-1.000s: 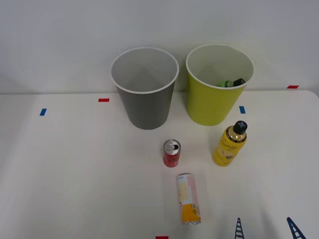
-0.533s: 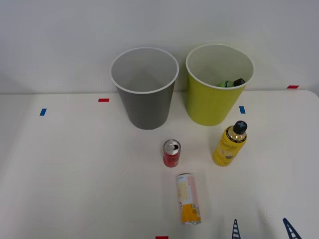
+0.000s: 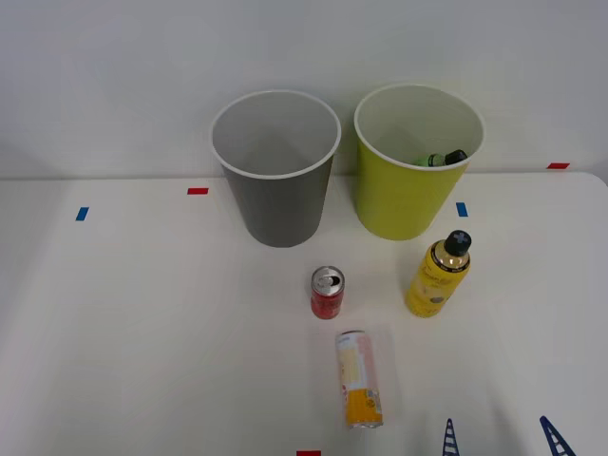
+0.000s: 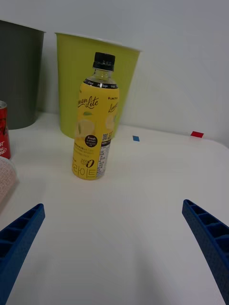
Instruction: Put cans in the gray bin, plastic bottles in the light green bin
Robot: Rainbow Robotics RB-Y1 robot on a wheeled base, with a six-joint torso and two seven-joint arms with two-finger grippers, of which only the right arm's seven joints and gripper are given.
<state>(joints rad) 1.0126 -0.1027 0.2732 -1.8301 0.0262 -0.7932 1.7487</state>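
Note:
The gray bin [image 3: 275,180] and the light green bin [image 3: 415,171] stand side by side at the back of the table. A green bottle [image 3: 440,159] lies inside the light green bin. The yellow bottle [image 3: 438,275] stands upright in front of that bin. A short red can [image 3: 327,292] stands upright in the middle. The cream-and-orange can [image 3: 358,379] lies on its side nearer the front edge. My right gripper [image 3: 501,439] hovers open at the front right, empty. In the wrist view the yellow bottle [image 4: 96,119] stands ahead of the open gripper [image 4: 114,238], before the light green bin [image 4: 90,81].
Small red tape marks [image 3: 198,191] and blue tape marks [image 3: 82,214] dot the white table [image 3: 142,332]. A white wall rises right behind the bins. The red can's edge [image 4: 4,131] and the gray bin [image 4: 19,74] show beside the bottle in the wrist view.
My right gripper's fingertips have shifted slightly left and down toward the front edge of the front view. The cans, bottles and bins have not moved.

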